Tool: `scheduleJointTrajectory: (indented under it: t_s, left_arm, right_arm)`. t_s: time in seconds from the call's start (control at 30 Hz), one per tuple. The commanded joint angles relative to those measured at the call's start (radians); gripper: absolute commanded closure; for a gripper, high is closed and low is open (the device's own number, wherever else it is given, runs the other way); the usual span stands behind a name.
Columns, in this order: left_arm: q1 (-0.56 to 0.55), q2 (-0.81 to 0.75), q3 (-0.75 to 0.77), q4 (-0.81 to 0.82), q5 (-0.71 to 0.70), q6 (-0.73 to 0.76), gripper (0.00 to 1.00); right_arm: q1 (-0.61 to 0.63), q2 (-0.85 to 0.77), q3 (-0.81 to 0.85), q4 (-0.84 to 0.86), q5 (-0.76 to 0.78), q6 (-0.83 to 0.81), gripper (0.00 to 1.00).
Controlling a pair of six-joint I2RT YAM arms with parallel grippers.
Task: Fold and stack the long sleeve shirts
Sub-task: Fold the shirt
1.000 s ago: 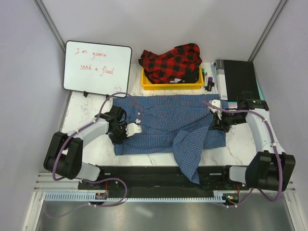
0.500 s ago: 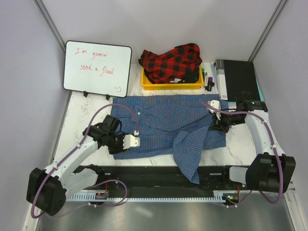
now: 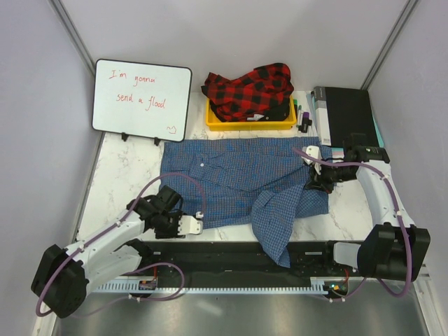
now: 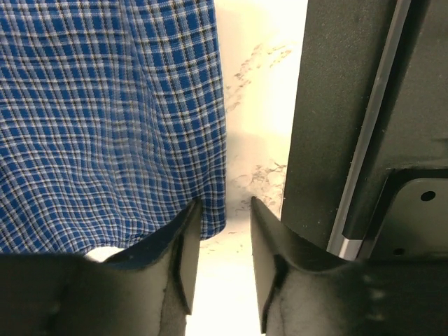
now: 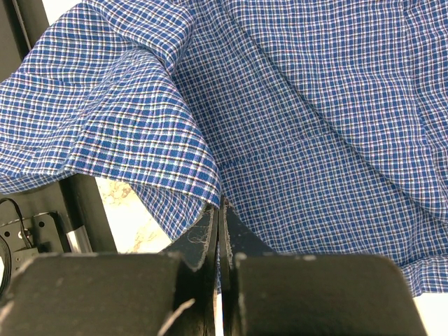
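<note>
Detail from the wrist cameras only. Right hand (image 5: 218, 210): fingers pressed together, pinching the hemmed edge of a raised fold of blue shirt (image 5: 315, 105), with pale marble desk (image 5: 133, 217) showing at lower left of that frame. Left hand (image 4: 224, 210): fingers spread, a clear gap between them, the shirt's lower corner reaching into that gap next to the finger on the frame's left. Marble underneath, black rail (image 4: 336, 119) filling the right of the frame. Cannot tell there whether cloth touches the finger.

From above, the whole layout instead. Blue shirt spread flat across the middle of the desk, one flap folded over and draped down onto the black rail at lower centre. Left hand at the shirt's lower-left corner, right hand at its right side.

Yellow bin (image 3: 217, 123) at top centre, holding red plaid shirt (image 3: 252, 87) bunched in a heap and spilling over the rim. Markers (image 3: 301, 115) just right of the bin; black box (image 3: 346, 115) at upper right.

Whiteboard (image 3: 140, 84) at upper left, red handwriting: "I'm gonna send a flood".
</note>
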Motion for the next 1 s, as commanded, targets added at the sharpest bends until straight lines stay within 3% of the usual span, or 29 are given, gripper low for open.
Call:
scheduleJointTrajectory:
  t_s: [0.0,0.07,0.17,0.23,0.47,0.67,0.8,0.97]
  left_arm:
    - [-0.003,0.012,-0.04,0.036,-0.026,0.009,0.66]
    - [-0.002,-0.01,-0.026,0.004,0.0,0.012,0.82]
    - [-0.003,-0.051,0.008,-0.061,0.063,0.017,0.95]
    - [-0.003,-0.074,0.044,-0.134,0.089,0.019,0.98]
    - [-0.002,-0.18,0.161,-0.298,0.163,0.046,0.98]
    - [0.038,-0.198,0.316,-0.377,0.187,0.031,0.98]
    - [0.18,-0.133,0.402,-0.302,0.2,0.075,0.98]
    - [0.325,0.077,0.511,-0.188,0.241,0.072,0.98]
  right_arm:
    - [0.001,-0.022,0.013,-0.029,-0.016,-0.01,1.0]
    - [0.003,-0.034,0.016,-0.044,-0.013,-0.019,1.0]
    - [0.003,-0.065,0.013,-0.072,-0.003,-0.03,1.0]
    - [0.003,-0.082,0.011,-0.102,-0.003,-0.042,1.0]
    - [0.003,-0.2,0.022,-0.164,0.01,-0.039,1.0]
    - [-0.011,-0.186,0.129,-0.148,0.053,0.036,1.0]
    - [-0.039,-0.077,0.241,-0.13,0.031,0.025,1.0]
    - [-0.037,0.051,0.322,-0.086,0.024,0.004,1.0]
